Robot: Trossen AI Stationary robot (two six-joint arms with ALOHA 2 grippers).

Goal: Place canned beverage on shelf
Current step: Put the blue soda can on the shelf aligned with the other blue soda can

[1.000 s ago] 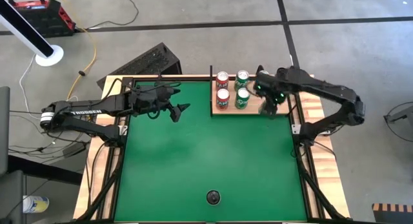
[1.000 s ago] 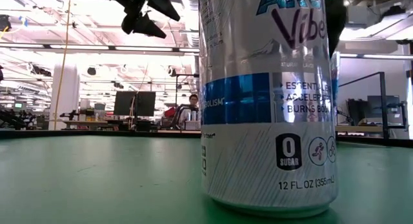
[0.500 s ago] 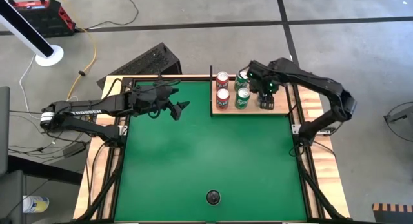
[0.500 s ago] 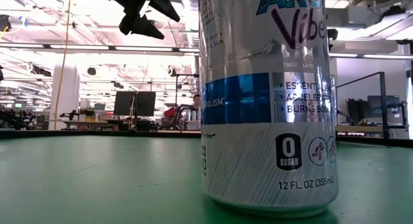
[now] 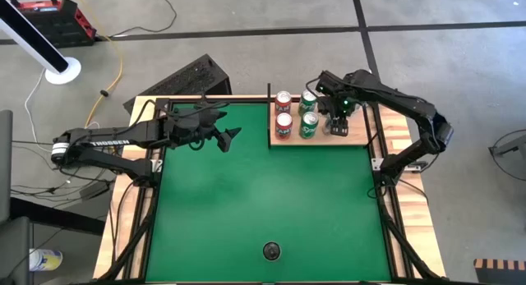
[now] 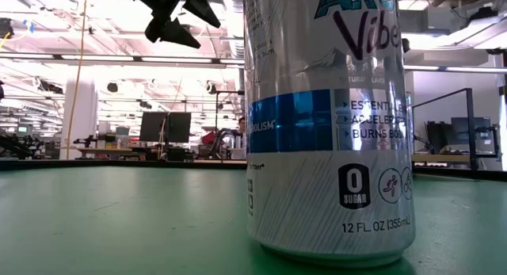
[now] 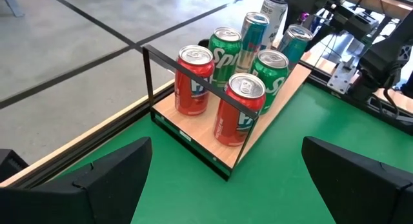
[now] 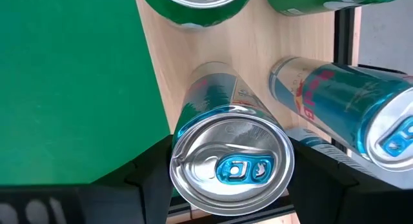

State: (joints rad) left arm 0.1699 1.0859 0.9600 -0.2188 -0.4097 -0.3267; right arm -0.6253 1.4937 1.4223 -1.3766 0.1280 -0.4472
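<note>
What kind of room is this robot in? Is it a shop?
Probably not a shop. It looks like a big robot lab or workshop: a concrete floor with loose cables, desks with monitors behind the table, and rows of bright ceiling lights.

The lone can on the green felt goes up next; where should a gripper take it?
Grip the lone can across its straight side wall at mid-height, coming level from the side: it stands upright, nothing beside it. The left gripper hovers open over the felt.

Dark arms, white "TROSSEN" lettering.
</note>
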